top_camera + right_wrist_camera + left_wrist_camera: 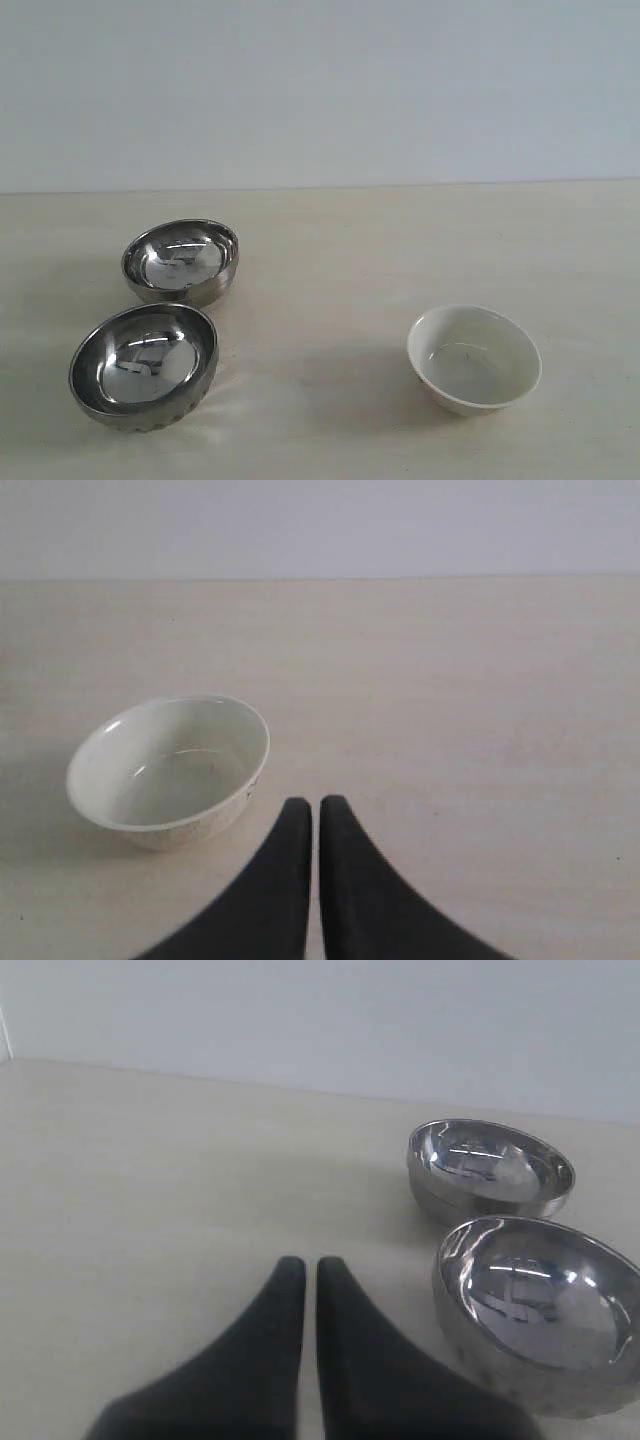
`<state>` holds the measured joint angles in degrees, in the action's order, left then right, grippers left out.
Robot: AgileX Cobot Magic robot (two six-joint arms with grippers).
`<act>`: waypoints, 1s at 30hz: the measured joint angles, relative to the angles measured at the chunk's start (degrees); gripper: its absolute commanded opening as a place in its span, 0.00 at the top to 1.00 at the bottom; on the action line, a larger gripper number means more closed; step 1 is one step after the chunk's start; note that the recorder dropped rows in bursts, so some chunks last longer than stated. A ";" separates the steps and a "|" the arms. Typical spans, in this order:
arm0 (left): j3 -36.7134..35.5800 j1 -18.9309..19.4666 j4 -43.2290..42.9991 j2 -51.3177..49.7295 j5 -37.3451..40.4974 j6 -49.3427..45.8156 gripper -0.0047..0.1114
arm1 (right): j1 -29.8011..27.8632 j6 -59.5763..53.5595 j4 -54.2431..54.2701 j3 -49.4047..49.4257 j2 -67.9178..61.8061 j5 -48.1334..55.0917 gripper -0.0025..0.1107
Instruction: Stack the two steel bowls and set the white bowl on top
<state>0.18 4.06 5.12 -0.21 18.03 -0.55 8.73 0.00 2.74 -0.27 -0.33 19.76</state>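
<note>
Bowls all stand separate on the table (pixel 330 230), with nothing stacked yet. On the left of the exterior view, the near steel bowl (pixel 144 365) and far steel bowl (pixel 181 260) sit just beside each other. The white bowl (pixel 474 358) sits well apart on the right. I read the left gripper (pixel 303 1265) as closed and empty, its fingers almost together. The right gripper (pixel 315 805) is the same. Both steel ones lie ahead of the left gripper and off its line, so that arm is nearer. The white bowl lies near the right gripper. I judge the first lift falls to the left arm.
</note>
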 measured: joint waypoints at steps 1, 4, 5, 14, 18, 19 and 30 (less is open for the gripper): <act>0.00 0.00 0.00 0.00 0.00 0.00 0.93 | 0.00 0.00 0.00 0.00 0.00 0.00 0.98; 0.00 0.00 0.00 0.00 0.00 0.00 0.93 | 0.00 0.00 0.00 0.00 0.00 0.00 0.98; 0.00 0.00 0.00 0.00 0.00 0.00 0.93 | 0.00 0.00 0.00 0.00 0.00 0.00 0.98; 0.00 0.00 20.03 0.00 0.53 12.88 0.93 | 0.00 0.00 0.00 0.00 0.00 0.00 0.98; 0.00 0.00 24.50 0.00 0.61 13.55 0.93 | 0.00 0.00 0.00 0.00 0.00 0.00 0.98; 0.00 0.00 24.80 0.00 0.61 13.55 0.93 | 0.00 0.00 0.00 0.00 0.00 0.00 0.98; 0.00 0.00 31.34 0.00 -2.56 13.55 0.93 | 0.00 0.00 0.00 0.00 0.00 0.00 0.98</act>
<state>0.18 4.06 36.46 -0.21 15.47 13.00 8.73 0.00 2.74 -0.27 -0.33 19.76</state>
